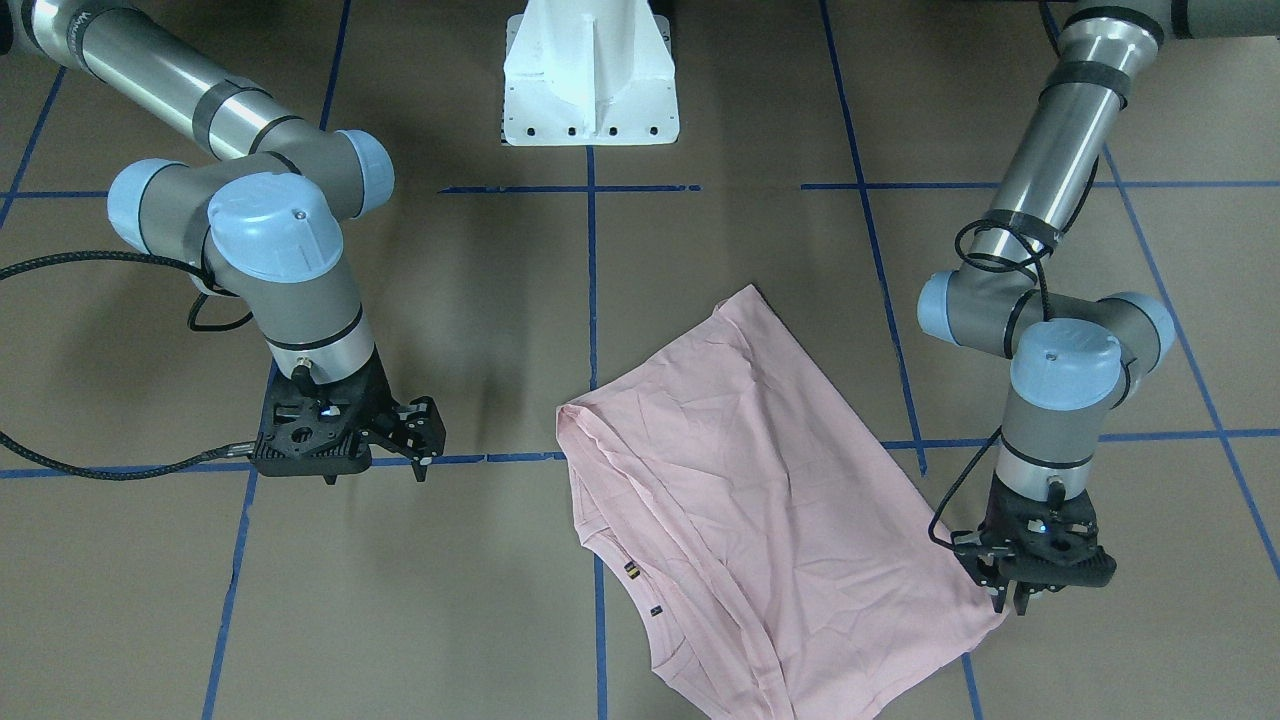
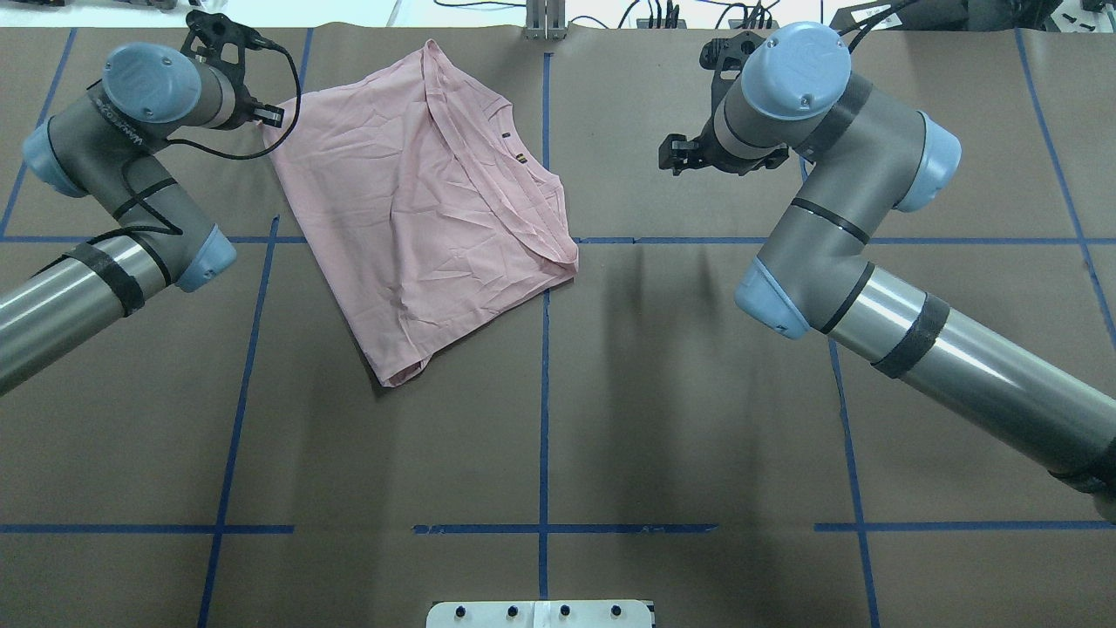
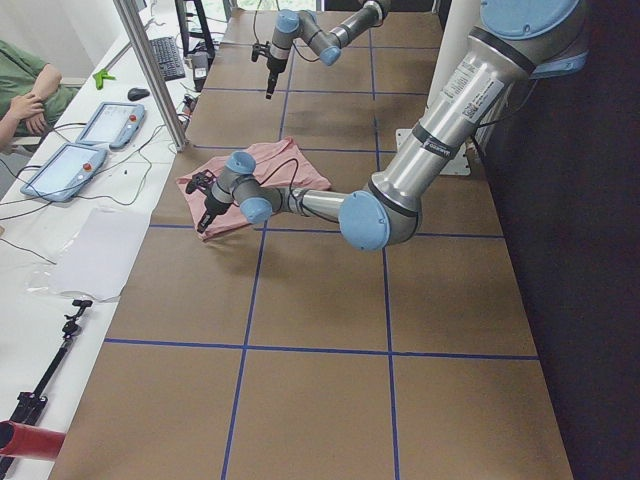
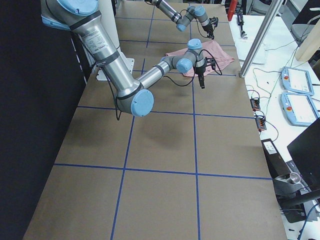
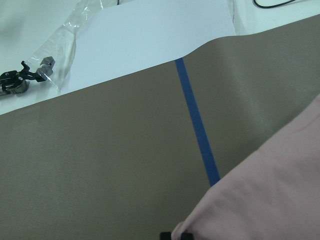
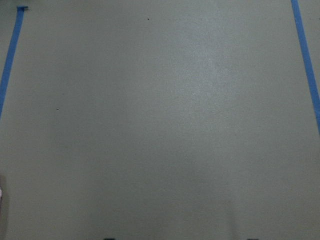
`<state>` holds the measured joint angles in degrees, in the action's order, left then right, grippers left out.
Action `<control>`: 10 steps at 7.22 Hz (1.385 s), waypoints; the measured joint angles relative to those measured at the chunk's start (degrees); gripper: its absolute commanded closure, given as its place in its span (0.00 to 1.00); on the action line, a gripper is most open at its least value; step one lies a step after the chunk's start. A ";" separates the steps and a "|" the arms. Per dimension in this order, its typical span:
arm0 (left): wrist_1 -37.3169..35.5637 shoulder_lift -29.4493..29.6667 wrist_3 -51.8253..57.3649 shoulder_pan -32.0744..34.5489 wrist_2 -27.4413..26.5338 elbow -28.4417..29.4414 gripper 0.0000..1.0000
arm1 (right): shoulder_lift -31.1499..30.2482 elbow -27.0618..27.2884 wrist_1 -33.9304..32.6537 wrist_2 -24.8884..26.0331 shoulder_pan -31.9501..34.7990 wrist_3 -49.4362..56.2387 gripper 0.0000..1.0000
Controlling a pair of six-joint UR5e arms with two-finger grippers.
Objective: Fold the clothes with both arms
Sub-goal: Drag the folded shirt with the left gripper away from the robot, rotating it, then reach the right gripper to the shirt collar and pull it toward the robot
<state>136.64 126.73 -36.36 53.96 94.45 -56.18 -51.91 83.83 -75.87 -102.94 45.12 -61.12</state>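
Releasing T-shirt (image 1: 760,500) corner — left gripper (image 1: 1010,600), jaws opening | right gripper (image 1: 430,438) — jaws wide, empty

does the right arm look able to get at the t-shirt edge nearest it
Probably yes: the right gripper hangs open over bare table beside the T-shirt, nothing lies between them, and the left gripper is at the shirt's opposite corner, out of the way.

Robotics lab: table (image 2: 610,392) papered brown with a blue tape grid (image 2: 544,349); side bench (image 3: 30,330) at 9 o'clock in the left view holds teach pendants (image 3: 62,170) and a keyboard (image 3: 167,58).
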 measured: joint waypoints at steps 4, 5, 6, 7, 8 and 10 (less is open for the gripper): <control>0.93 -3.81 2.42 1.37 8.14 -6.63 0.00 | 12.91 -17.07 9.78 3.91 -3.92 -13.11 0.39; 0.92 -4.08 2.38 1.39 8.42 -7.24 0.00 | 15.94 -20.76 10.42 5.40 -5.38 -15.05 0.39; 0.91 -4.16 2.32 1.41 8.51 -7.56 0.00 | 18.75 -24.45 10.62 6.89 -6.77 -16.08 0.41; 0.93 -4.18 2.19 1.41 8.55 -7.72 0.00 | 20.31 -27.03 10.65 7.80 -7.82 -16.54 0.43; 0.97 -4.20 2.08 1.41 8.55 -7.79 0.00 | 20.90 -28.50 10.62 8.39 -8.60 -16.61 0.45; 1.00 -4.37 1.86 1.41 8.56 -8.12 0.00 | 21.05 -29.95 10.28 9.17 -9.61 -15.77 0.53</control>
<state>137.63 122.36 -34.50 55.37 103.01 -64.30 -30.86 53.89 -65.59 -93.78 35.51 -76.89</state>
